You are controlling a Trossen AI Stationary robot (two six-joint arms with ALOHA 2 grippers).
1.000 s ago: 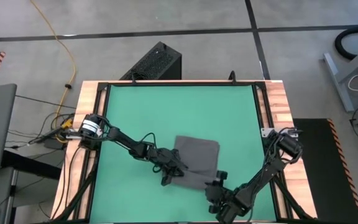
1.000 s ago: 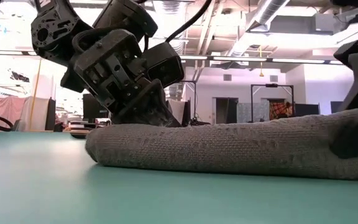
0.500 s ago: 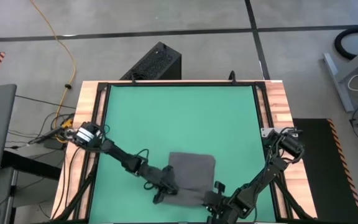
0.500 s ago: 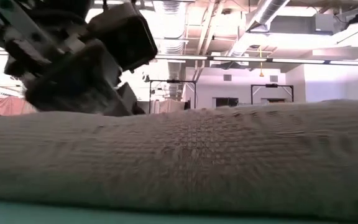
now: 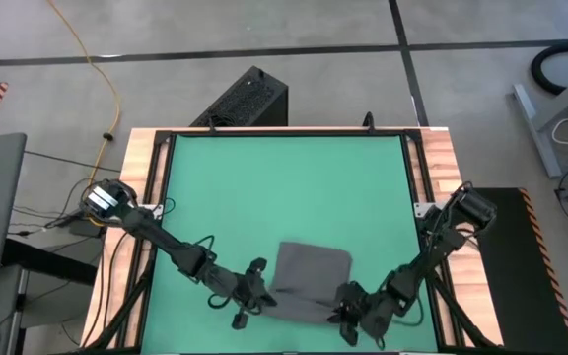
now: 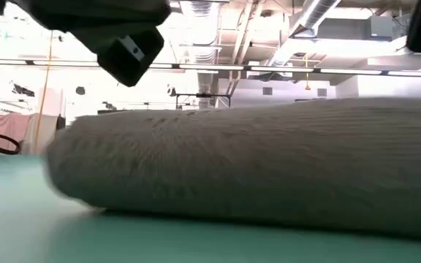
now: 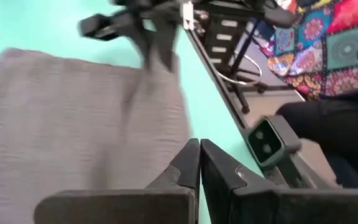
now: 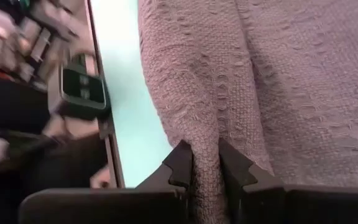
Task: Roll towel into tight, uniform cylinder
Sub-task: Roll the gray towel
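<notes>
A green mat covers the bench (image 5: 284, 187), which is framed by wooden edges and stands on a grey floor with a yellow cable (image 5: 102, 69) trailing across it; the low view looks into a bright hall with ceiling ducts.

The right gripper (image 5: 348, 308) sits at the near edge of the mat, its fingers (image 8: 180, 163) clamped on a raised fold of the towel (image 5: 309, 279), the grey cloth pinched between them in the right wrist view. The left gripper (image 5: 251, 296) is just beside the towel's left near corner, its fingers (image 7: 188, 165) pressed together with nothing between them, over bare mat next to the cloth.

The towel lies folded near the front of the bench, between the two grippers. In the low view it fills the width as a thick, rounded grey roll (image 6: 269, 164) resting on the mat.
</notes>
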